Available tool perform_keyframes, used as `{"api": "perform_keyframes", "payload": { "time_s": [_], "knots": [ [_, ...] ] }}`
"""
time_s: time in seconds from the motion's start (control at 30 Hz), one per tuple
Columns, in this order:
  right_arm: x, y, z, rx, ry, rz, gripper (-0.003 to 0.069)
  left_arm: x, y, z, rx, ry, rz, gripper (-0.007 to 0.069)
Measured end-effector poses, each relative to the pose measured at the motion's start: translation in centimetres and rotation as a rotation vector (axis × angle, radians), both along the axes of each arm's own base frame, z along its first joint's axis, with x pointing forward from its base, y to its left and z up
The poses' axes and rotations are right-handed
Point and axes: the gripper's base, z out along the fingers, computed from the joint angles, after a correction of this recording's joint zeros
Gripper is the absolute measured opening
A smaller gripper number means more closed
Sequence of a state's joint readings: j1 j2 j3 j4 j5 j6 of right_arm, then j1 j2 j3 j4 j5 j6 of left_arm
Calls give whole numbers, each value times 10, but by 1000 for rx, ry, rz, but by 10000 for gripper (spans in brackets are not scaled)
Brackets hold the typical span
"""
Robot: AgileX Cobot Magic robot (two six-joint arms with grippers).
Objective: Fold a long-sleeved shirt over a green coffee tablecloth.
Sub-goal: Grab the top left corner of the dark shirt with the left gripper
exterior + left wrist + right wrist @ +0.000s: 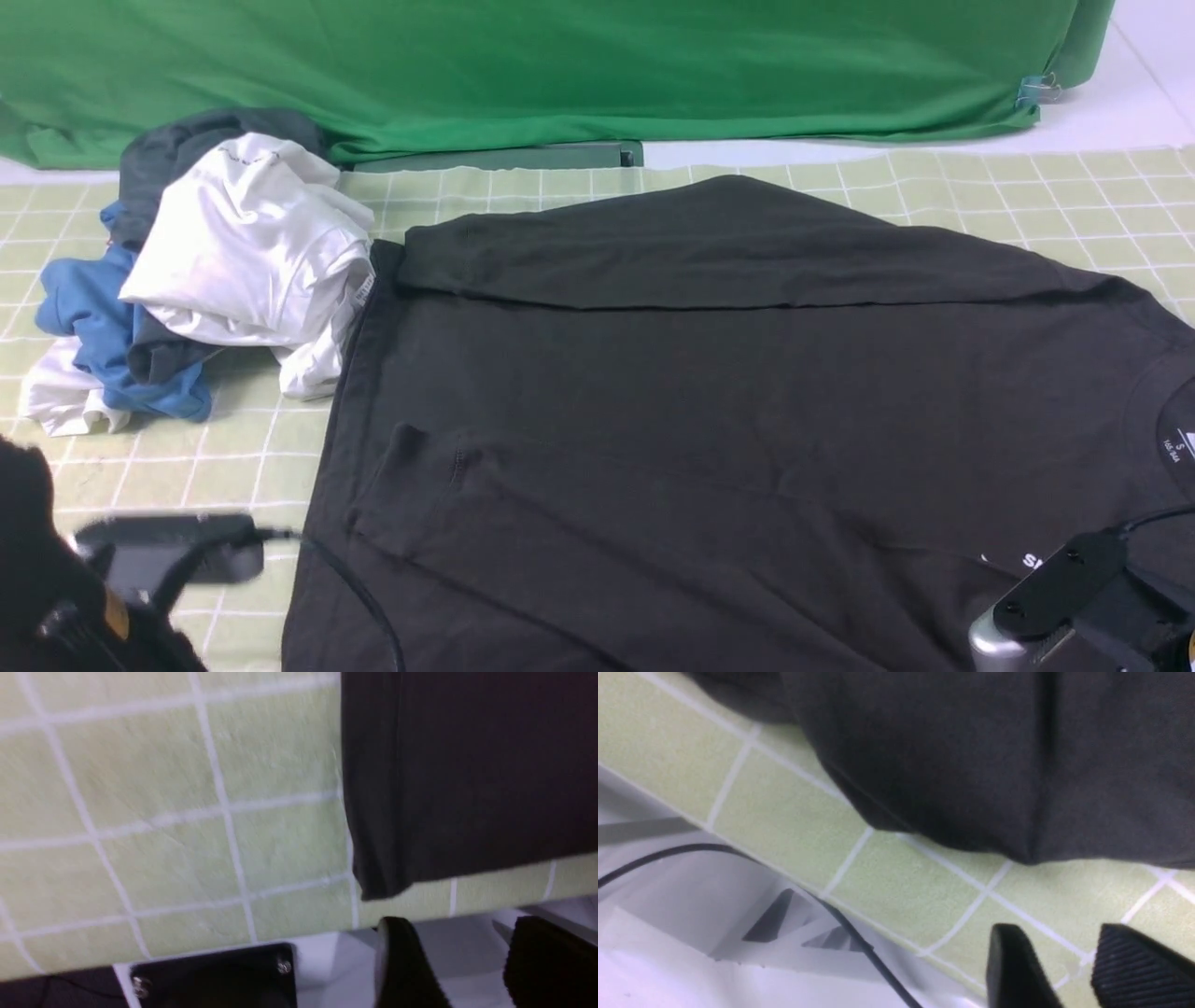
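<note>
The black long-sleeved shirt (700, 392) lies flat on the green coffee tablecloth (233, 467), its far sleeve folded across the top and a near sleeve laid over the body. The collar and a bit of white print are at the right. My left arm (168, 551) hangs blurred beside the shirt's hem. In the left wrist view the left gripper (467, 933) is open and empty, just off the shirt (467, 774) corner past the tablecloth (163, 835) edge. My right arm (1055, 597) is over the chest print. The right gripper (1059, 938) is open and empty above the tablecloth (901, 886), close to the shirt (971, 756) edge.
A pile of white, blue and grey garments (215, 271) sits at the back left, touching the shirt's far corner. A deep green backdrop (560, 65) hangs behind, clipped at the right (1032, 91). The table's near edge and a black cable (859, 938) run below the right gripper.
</note>
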State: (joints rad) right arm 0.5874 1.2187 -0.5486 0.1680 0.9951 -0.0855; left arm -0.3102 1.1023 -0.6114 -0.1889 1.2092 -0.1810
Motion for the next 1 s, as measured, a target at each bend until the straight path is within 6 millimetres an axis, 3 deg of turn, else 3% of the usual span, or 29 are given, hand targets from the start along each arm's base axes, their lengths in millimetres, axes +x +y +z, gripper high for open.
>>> {"api": "perform_keyframes", "payload": {
  "time_s": [0.1, 0.2, 0.23, 0.4, 0.5, 0.53, 0.73, 1.0],
  "knots": [
    [3, 2, 11, 33, -53, 1, 259, 21, 3, 28, 52, -158, 44, 370],
    [7, 4, 21, 70, -110, 0, 235, 44, 2, 51, 58, -335, 76, 356],
    [8, 5, 28, 97, -151, -4, 227, 61, -2, 64, 53, -422, 85, 329],
    [12, 7, 42, 165, -252, -42, 234, 120, -21, 76, 4, -531, 102, 237],
    [12, 7, 45, 182, -275, -56, 237, 153, -32, 66, 0, -540, 103, 216],
    [11, 7, 46, 185, -278, -66, 237, 174, -39, 56, 4, -529, 101, 218],
    [11, 7, 46, 190, -279, -92, 237, 238, -52, 16, 6, -459, 186, 318],
    [12, 7, 46, 192, -283, -92, 237, 300, -32, -32, -58, -354, 423, 477]
  ]
}}
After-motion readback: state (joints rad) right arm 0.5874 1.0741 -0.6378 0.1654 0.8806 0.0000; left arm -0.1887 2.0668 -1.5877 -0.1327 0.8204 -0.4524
